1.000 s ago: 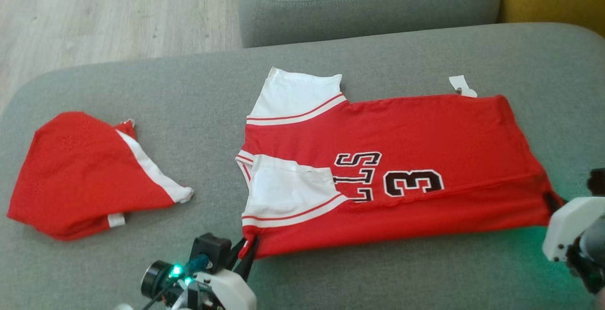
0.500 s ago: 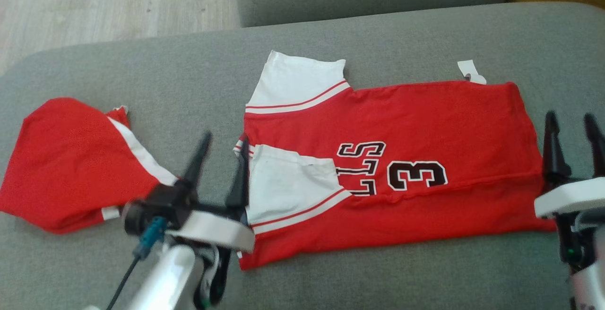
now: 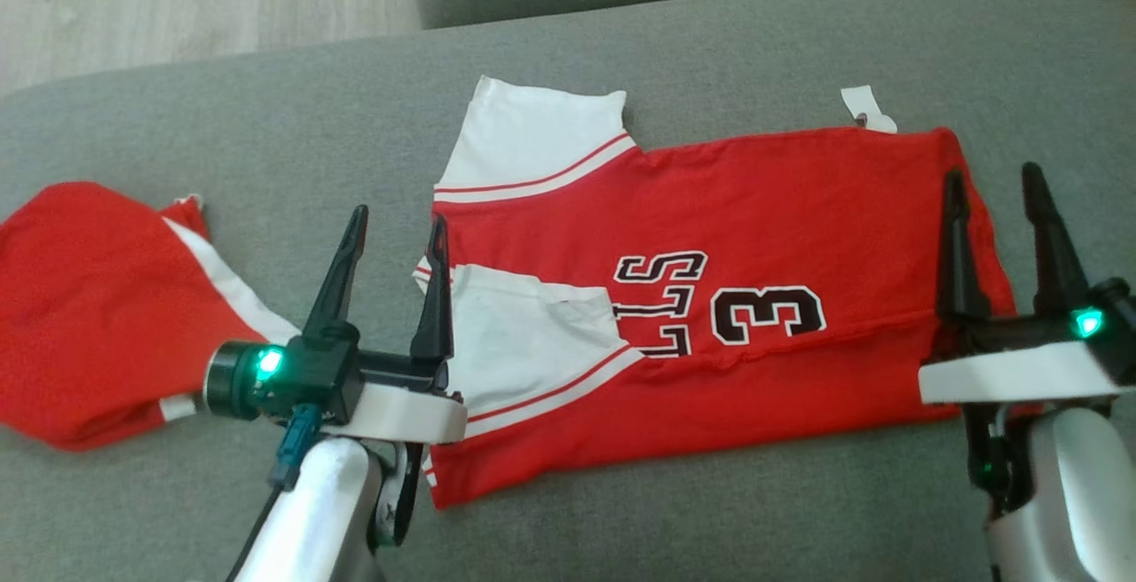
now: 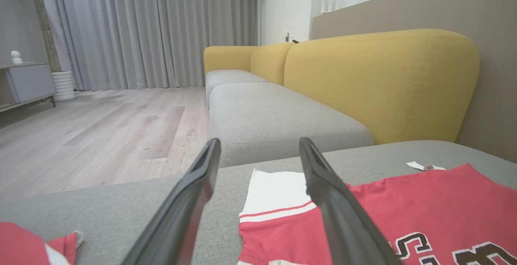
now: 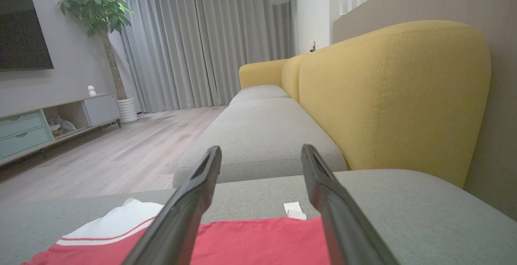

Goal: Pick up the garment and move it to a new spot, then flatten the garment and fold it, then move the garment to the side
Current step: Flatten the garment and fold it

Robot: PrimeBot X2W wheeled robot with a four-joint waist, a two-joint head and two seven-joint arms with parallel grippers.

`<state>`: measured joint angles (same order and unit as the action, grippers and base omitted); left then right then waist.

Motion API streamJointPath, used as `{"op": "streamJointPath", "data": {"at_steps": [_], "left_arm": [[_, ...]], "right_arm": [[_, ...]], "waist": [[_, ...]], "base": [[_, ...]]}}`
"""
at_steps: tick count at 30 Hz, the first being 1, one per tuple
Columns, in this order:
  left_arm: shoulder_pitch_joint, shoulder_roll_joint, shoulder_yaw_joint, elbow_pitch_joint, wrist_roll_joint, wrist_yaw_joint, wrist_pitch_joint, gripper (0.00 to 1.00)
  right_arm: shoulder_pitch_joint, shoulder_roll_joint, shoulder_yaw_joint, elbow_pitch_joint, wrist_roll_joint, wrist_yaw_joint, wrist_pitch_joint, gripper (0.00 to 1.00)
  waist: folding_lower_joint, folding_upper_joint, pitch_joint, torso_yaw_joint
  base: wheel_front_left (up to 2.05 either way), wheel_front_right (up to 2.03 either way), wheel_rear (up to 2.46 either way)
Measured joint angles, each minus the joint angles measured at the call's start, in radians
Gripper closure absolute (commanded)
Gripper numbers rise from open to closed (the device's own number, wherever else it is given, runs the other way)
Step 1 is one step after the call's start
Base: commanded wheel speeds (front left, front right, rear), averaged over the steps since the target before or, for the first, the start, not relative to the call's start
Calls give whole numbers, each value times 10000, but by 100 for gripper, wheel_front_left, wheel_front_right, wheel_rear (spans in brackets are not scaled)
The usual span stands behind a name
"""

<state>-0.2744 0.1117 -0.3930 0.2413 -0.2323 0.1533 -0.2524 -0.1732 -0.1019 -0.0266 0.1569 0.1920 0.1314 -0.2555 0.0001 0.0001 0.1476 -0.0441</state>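
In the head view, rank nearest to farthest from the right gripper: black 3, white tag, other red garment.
1. white tag, just ahead of the right gripper, at the jersey's far edge.
2. black 3, mid-jersey, to its left.
3. other red garment, far left.

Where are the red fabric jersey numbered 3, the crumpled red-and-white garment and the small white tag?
Red fabric jersey numbered 3 [image 3: 781,200]: head view, plain red panel.
Crumpled red-and-white garment [image 3: 80,316]: head view, red middle.
Small white tag [image 3: 863,106]: head view, its centre.
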Motion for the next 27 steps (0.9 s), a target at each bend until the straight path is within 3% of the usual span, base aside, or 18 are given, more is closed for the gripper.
{"op": "streamJointPath", "data": {"at_steps": [4, 10, 14, 17, 20, 27], "left_arm": [[-71, 6, 115, 174, 234, -244, 0, 0], [-1691, 293, 10, 1386, 648, -1208, 115, 0], [-4123, 690, -136, 2489, 738, -2123, 1174, 0], [-5802, 909, -349, 3632, 560, -2650, 2638, 0], [-6805, 1235, -591, 4665, -36, -2784, 3862, 0], [-7854, 2205, -1983, 5687, -1664, -2857, 5068, 0]], "right_arm": [[42, 35, 58, -40, 0, 0, 0, 0], [-277, 240, 82, -157, 2, 0, 0, 0], [-908, 272, 240, -228, 0, 0, -2, 0], [-1364, 314, 387, -311, 0, 0, -2, 0], [-1682, 382, 562, -337, 86, 0, -2, 0], [-1941, 449, 934, -337, 504, 0, -2, 0]], "waist": [[0, 0, 175, -84], [0, 0, 839, -313], [1, 0, 1484, -526], [3, 0, 1992, -761], [3, -1, 2429, -1103], [2, -1, 3186, -1970]], "base": [[0, 0, 0], [0, 0, 0], [0, 0, 0], [0, 0, 0], [0, 0, 0], [0, 0, 0]]}}
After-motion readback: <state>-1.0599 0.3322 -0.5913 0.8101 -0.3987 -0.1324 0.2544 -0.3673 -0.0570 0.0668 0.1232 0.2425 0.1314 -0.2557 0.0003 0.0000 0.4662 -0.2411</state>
